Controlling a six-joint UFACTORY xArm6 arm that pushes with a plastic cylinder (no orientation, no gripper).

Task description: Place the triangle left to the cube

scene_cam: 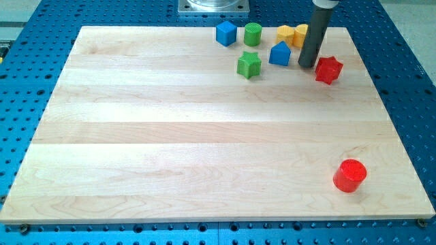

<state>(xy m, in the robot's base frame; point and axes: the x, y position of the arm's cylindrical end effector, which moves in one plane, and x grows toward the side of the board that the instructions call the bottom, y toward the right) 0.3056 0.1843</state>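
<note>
A blue cube (226, 33) stands near the board's top edge. A blue block with a pointed top, triangle-like (279, 54), lies below and to the right of the cube. My tip (308, 65) rests on the board just right of the blue pointed block and just left of a red star (328, 69), very close to the star. I cannot tell whether it touches either one. The rod hides part of a yellow block (300, 35).
A green cylinder (253, 33) stands right of the cube. A green star (249, 64) lies left of the pointed block. Another yellow block (285, 33) sits above the pointed block. A red cylinder (349, 175) stands at the lower right. The wooden board (170, 136) lies on a blue perforated table.
</note>
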